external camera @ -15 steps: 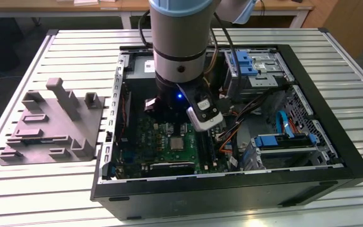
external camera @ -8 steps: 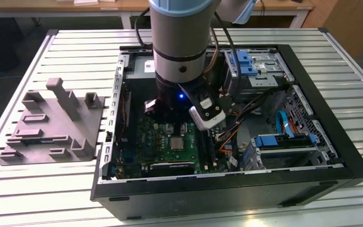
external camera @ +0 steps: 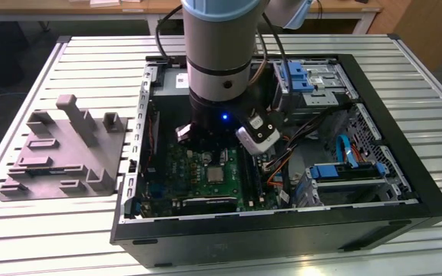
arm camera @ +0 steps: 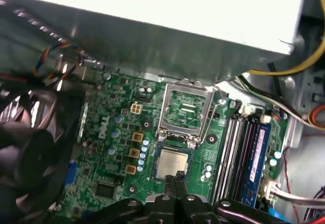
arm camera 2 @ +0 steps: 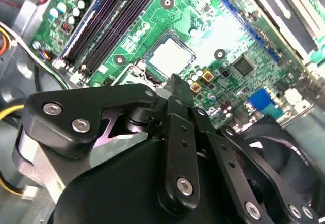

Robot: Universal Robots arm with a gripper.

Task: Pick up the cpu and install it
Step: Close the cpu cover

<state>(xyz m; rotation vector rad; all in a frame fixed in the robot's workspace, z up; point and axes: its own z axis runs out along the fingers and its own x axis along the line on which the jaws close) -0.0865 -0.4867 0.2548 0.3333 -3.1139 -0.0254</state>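
Note:
The cpu (external camera: 216, 174), a small square chip with a silvery top, lies flat in its socket on the green motherboard (external camera: 198, 184) inside the open computer case. Both wrist views show it: cpu (arm camera 2: 171, 56), cpu (arm camera: 171, 164). The socket's metal hold-down frame (arm camera: 185, 109) stands flipped open beside the chip. My gripper (arm camera: 175, 181) hovers just above the chip's edge with its two black fingers pressed together and nothing between them. The second wrist view shows my gripper (arm camera 2: 175, 82) the same way, its tip apart from the chip.
A big grey metal box (arm camera: 177, 16) sits close beside the socket. A black fan (arm camera: 30, 142), memory slots (arm camera: 238, 148) and loose cables (external camera: 305, 138) surround it. Blue drive brackets (external camera: 344, 169) fill the case's right in the exterior view. A grey moulded tray (external camera: 60, 155) lies outside, to the left.

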